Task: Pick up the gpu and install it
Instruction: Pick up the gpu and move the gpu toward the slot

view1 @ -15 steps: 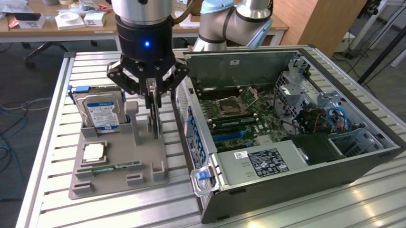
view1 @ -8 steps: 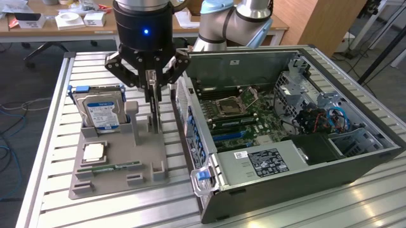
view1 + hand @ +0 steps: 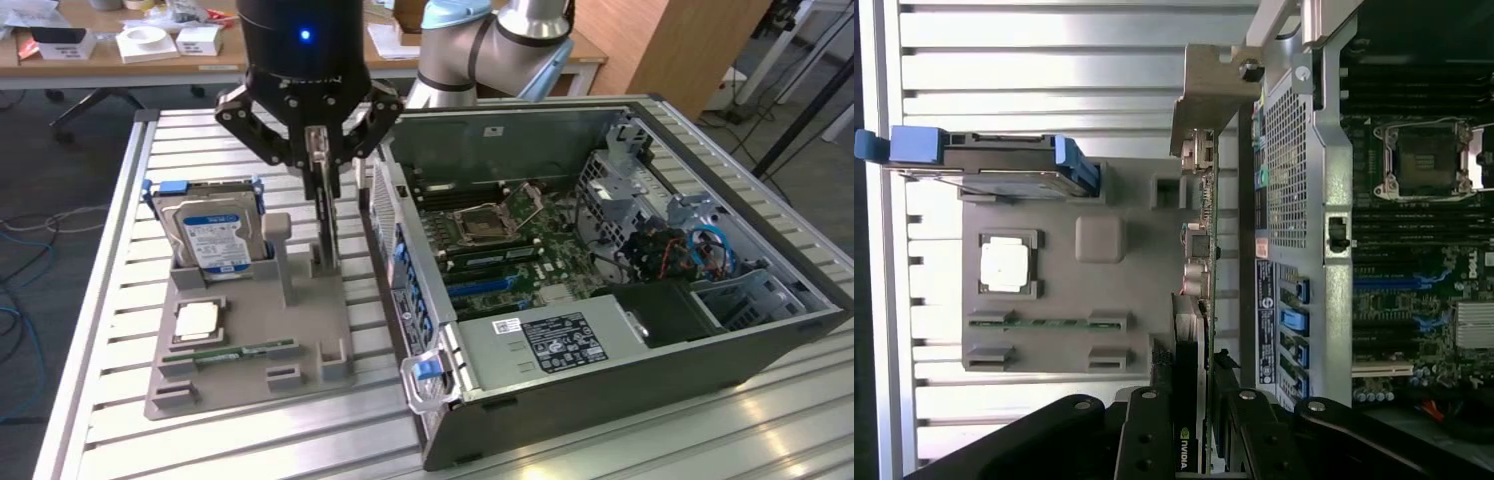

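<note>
Exterior view: claw (image 3: 318, 170) hangs over the grey tray (image 3: 254, 300), closed part-way onto the gpu (image 3: 326, 235) and gripping it by its upper end. The card hangs upright, edge-on, thin and black. Its lower end is down at the tray's slot beside the case (image 3: 641, 360). Cannot tell whether it is still seated or just clear.

Wrist view: fingers (image 3: 1146, 430) flank the gpu (image 3: 1189, 320) on both faces and press against it. Its pale bracket (image 3: 1214, 85) is at the end away from the claw (image 3: 1191, 375).

Tray (image 3: 1134, 300) contents:
- hard drive (image 3: 214, 235) (image 3: 984, 165), blue label, standing in its holder on the exterior view's left
- CPU (image 3: 198, 320) (image 3: 1004, 265), flat in its pocket
- memory stick (image 3: 247, 352) (image 3: 1039, 320), lying in its groove

Case (image 3: 1289, 170) lies open on the slatted table (image 3: 267, 440) (image 3: 1054, 80), just beside the tray, with the motherboard (image 3: 507, 240) (image 3: 1424, 250) exposed. The gpu is outside the case, between the tray's uprights and the case's rear wall.
</note>
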You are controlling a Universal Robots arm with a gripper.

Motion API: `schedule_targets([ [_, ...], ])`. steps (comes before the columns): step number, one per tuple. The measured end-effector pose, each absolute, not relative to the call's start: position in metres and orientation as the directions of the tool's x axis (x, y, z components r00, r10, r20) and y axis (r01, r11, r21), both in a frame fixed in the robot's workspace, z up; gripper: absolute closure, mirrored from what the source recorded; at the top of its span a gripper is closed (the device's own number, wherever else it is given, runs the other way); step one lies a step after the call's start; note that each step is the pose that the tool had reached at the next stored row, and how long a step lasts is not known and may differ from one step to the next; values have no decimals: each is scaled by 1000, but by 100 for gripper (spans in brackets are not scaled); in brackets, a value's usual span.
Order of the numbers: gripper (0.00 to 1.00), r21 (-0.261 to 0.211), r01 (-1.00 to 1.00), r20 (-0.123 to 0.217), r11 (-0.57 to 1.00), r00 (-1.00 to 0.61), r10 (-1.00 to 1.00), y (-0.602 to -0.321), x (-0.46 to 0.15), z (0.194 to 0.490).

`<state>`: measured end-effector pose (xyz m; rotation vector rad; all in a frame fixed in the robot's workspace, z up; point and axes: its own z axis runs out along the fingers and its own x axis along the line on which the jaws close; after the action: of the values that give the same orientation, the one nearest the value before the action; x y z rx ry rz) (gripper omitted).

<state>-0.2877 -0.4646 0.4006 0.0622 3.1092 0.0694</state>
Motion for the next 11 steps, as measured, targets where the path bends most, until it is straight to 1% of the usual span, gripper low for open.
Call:
schedule_targets([
  [11, 74, 45, 39, -36, 998, -999, 41, -465, -288, 425],
])
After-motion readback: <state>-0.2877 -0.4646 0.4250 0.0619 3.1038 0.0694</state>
